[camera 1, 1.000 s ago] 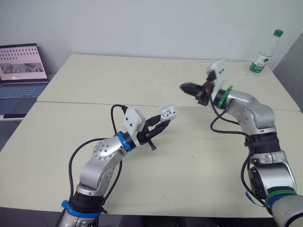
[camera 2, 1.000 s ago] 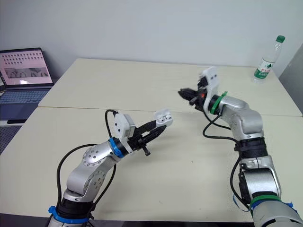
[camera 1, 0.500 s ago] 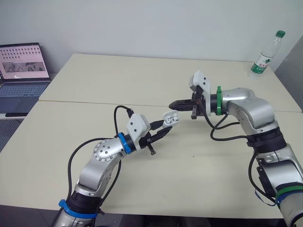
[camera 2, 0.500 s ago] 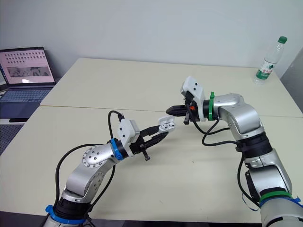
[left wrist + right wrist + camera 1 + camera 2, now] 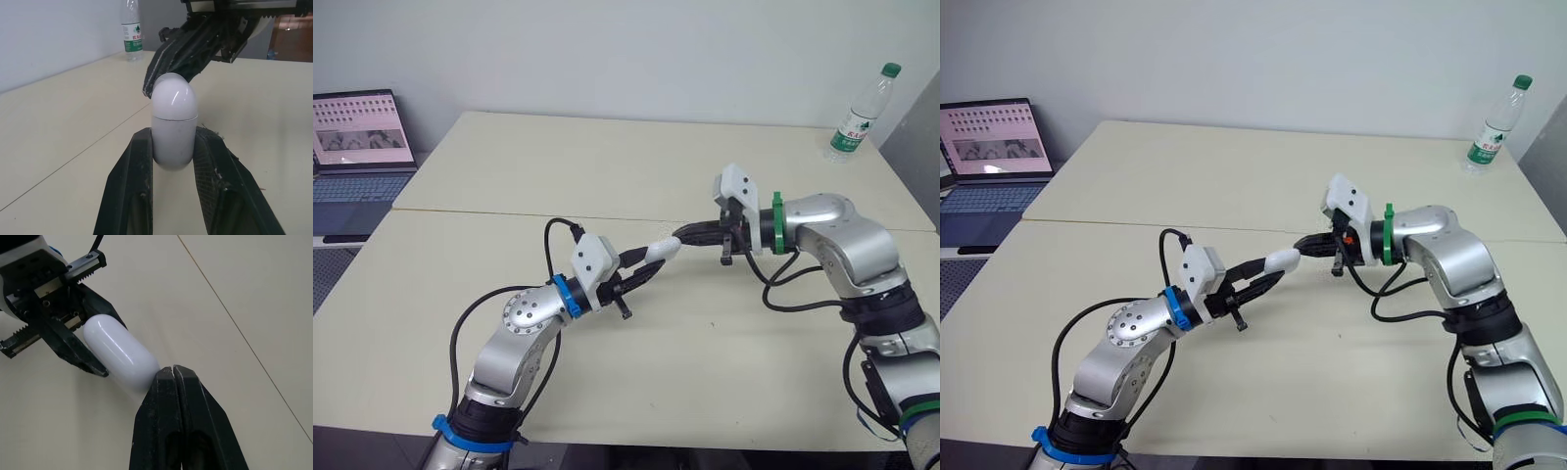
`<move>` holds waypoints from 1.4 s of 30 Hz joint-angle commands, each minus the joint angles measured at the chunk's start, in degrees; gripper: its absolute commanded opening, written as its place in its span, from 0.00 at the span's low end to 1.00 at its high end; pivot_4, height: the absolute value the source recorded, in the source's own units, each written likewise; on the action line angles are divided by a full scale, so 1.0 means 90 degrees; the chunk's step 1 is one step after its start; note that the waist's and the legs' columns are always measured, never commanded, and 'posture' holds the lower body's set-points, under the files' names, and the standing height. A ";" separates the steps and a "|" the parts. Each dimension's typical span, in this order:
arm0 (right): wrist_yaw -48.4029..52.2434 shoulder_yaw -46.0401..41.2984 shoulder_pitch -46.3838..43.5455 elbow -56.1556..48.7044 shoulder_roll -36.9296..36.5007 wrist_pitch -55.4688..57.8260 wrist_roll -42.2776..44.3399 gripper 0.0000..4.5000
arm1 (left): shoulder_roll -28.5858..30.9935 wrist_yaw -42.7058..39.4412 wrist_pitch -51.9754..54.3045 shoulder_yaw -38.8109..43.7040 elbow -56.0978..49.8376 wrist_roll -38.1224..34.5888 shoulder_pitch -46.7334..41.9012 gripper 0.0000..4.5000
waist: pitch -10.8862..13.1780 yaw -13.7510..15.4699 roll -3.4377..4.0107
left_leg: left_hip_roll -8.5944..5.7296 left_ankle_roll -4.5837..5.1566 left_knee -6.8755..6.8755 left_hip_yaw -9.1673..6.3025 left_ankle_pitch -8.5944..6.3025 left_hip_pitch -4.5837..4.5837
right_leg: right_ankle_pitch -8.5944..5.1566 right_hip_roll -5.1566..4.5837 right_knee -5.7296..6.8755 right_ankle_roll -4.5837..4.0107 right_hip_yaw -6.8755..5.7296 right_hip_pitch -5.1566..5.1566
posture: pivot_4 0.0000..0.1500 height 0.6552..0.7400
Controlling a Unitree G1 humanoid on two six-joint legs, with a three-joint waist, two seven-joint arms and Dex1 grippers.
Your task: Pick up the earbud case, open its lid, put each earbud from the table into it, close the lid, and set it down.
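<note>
A pale table (image 5: 529, 166) carries a water bottle (image 5: 860, 112) at its far right corner.

The pale beige counter (image 5: 558, 157) offers bare surface across its far half and along its near right side, room for a pincer to pass. At mid-counter the left pincer (image 5: 649, 264), clamped on the white rounded earbud case (image 5: 664, 249), meets the right pincer (image 5: 682, 235), whose fingers are pressed together and touch the case's tip. A clear plastic bottle with a green cap (image 5: 858, 111) stands at the far right corner. A laptop with a lit screen (image 5: 357, 147) sits beyond the left edge.
</note>
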 commanded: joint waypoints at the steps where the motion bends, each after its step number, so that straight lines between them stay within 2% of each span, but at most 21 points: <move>1: -0.0210 -0.0804 0.0182 -0.0274 0.0016 0.0068 0.0455 0.01 | 0.0112 -0.0096 0.0405 0.0290 -0.0389 -0.0506 0.0081 0.17 | 0.0000 -0.0006 0.0000 | 0.0000 0.0000 0.0001 0.0001 0.0000 0.0000 | 0.0000 0.0000 0.0000 0.0000 0.0000 0.0001 | 1.00 1.00; 4: -0.0211 -0.1388 0.0417 -0.0404 -0.0007 -0.0146 0.0811 0.14 | 0.0240 -0.0122 0.1382 0.0501 -0.0559 -0.1281 0.0126 0.17 | 0.0000 -0.0007 0.0000 | 0.0000 0.0000 0.0002 0.0000 0.0000 0.0000 | 0.0000 0.0001 0.0003 0.0000 0.0000 0.0001 | 1.00 1.00; 9: 0.0247 -0.1612 0.1352 -0.0682 -0.0357 -0.1277 0.0606 0.54 | 0.0360 0.0131 0.3605 0.0670 -0.0479 -0.2687 -0.0127 0.17 | 0.0000 0.0017 -0.0001 | -0.0001 0.0000 0.0004 -0.0016 0.0000 0.0002 | -0.0002 0.0002 -0.0002 0.0003 -0.0015 0.0012 | 1.00 1.00; 14: 0.0770 -0.1711 0.2541 -0.1139 -0.0557 -0.1927 0.0799 0.95 | -0.0111 0.1058 0.5226 0.1120 0.0390 -0.3438 -0.0651 0.17 | 0.0000 0.0010 -0.0001 | -0.0005 0.0000 0.0017 -0.0017 0.0000 0.0002 | -0.0002 0.0001 0.0002 0.0006 -0.0013 0.0016 | 1.00 1.00; 15: 0.0867 -0.1699 0.2739 -0.1254 -0.0593 -0.2066 0.0800 0.99 | -0.0254 0.1254 0.5483 0.1275 0.0581 -0.3600 -0.0761 0.17 | 0.0000 0.0010 -0.0001 | -0.0005 0.0000 0.0018 -0.0018 0.0000 0.0004 | -0.0003 0.0003 0.0004 0.0006 -0.0015 0.0017 | 1.00 1.00; 17: 0.0854 -0.1709 0.2972 -0.1408 -0.0563 -0.2214 0.0821 0.99 | -0.0596 0.1740 0.6063 0.1585 0.1041 -0.3830 -0.1022 0.17 | 0.0000 -0.0005 -0.0001 | -0.0003 0.0000 0.0017 -0.0020 0.0000 0.0011 | -0.0003 0.0005 0.0005 0.0007 -0.0016 0.0025 | 1.00 1.00; 20: 0.0729 -0.1574 0.3131 -0.1512 -0.0564 -0.2295 0.0703 0.99 | -0.0885 0.2239 0.6504 0.1776 0.1527 -0.3727 -0.1233 0.17 | 0.0000 -0.0024 0.0000 | -0.0003 -0.0001 0.0018 -0.0013 0.0000 0.0022 | -0.0003 0.0008 0.0007 0.0007 -0.0008 0.0029 | 1.00 1.00; 23: 0.0645 -0.1464 0.3181 -0.1605 -0.0595 -0.2169 0.0717 0.99 | -0.0809 0.2398 0.6765 0.1769 0.1741 -0.3520 -0.1175 0.17 | 0.0000 -0.0023 0.0000 | -0.0003 -0.0002 0.0004 -0.0010 0.0001 0.0045 | -0.0003 0.0010 0.0007 0.0006 -0.0003 0.0044 | 1.00 1.00; 25: 0.0513 -0.1472 0.3159 -0.1581 -0.0534 -0.2173 0.0712 1.00 | -0.0744 0.2543 0.6953 0.1863 0.1773 -0.3460 -0.1078 0.33 | -0.0001 -0.0020 0.0000 | -0.0001 -0.0003 0.0000 -0.0010 0.0001 0.0047 | -0.0003 0.0012 0.0007 0.0005 -0.0002 0.0043 | 1.00 1.00; 26: 0.0459 -0.1479 0.3136 -0.1556 -0.0509 -0.2162 0.0727 1.00 | -0.0721 0.2602 0.6994 0.1894 0.1759 -0.3424 -0.1041 0.37 | -0.0002 -0.0021 0.0001 | -0.0001 -0.0003 0.0000 -0.0009 0.0001 0.0048 | -0.0003 0.0012 0.0007 0.0004 0.0000 0.0044 | 1.00 1.00; 32: 0.0473 -0.1410 0.3032 -0.1273 -0.0531 -0.2252 0.0667 1.00 | -0.0271 0.2778 0.7328 0.2385 0.1297 -0.3413 -0.0747 0.78 | -0.0017 -0.0047 0.0000 | 0.0005 -0.0004 -0.0002 0.0004 0.0001 0.0066 | -0.0003 0.0015 0.0010 0.0005 0.0012 0.0052 | 1.00 1.00; 35: 0.0626 -0.1435 0.3011 -0.1085 -0.0617 -0.2351 0.0654 1.00 | 0.0463 0.2647 0.7772 0.2979 0.0738 -0.3653 -0.0247 0.97 | -0.0019 -0.0169 -0.0001 | 0.0019 -0.0005 -0.0007 0.0008 0.0001 0.0072 | -0.0004 0.0032 0.0011 0.0003 0.0022 0.0050 | 1.00 1.00; 37: 0.0760 -0.1416 0.2946 -0.0904 -0.0683 -0.2444 0.0626 1.00 | 0.1113 0.2381 0.7819 0.3243 0.0307 -0.3770 0.0242 0.99 | -0.0020 -0.0236 0.0001 | 0.0024 -0.0005 -0.0018 0.0007 0.0000 0.0085 | -0.0011 0.0041 0.0018 -0.0007 0.0028 0.0050 | 1.00 1.00; 38: 0.0821 -0.1406 0.2887 -0.0788 -0.0703 -0.2494 0.0618 1.00 | 0.1507 0.2116 0.7518 0.3261 0.0021 -0.3706 0.0537 0.99 | -0.0020 -0.0276 0.0001 | 0.0025 -0.0005 -0.0022 0.0006 0.0000 0.0091 | -0.0018 0.0044 0.0022 -0.0014 0.0029 0.0050 | 1.00 1.00; 40: 0.1035 -0.1330 0.2673 -0.0492 -0.0794 -0.2598 0.0547 1.00 | 0.2418 0.1077 0.5271 0.3136 -0.0548 -0.2638 0.1173 0.99 | -0.0019 -0.0322 0.0002 | 0.0026 -0.0007 -0.0027 0.0006 -0.0001 0.0100 | -0.0027 0.0044 0.0030 -0.0027 0.0029 0.0050 | 1.00 1.00; 42: 0.1224 -0.1281 0.2490 -0.0248 -0.0882 -0.2675 0.0494 1.00 | 0.2915 0.0312 0.3680 0.3111 -0.0667 -0.1964 0.1483 0.99 | -0.0009 -0.0293 0.0008 | 0.0023 -0.0010 -0.0029 0.0008 0.0000 0.0098 | -0.0031 0.0042 0.0039 -0.0045 0.0028 0.0043 | 1.00 1.00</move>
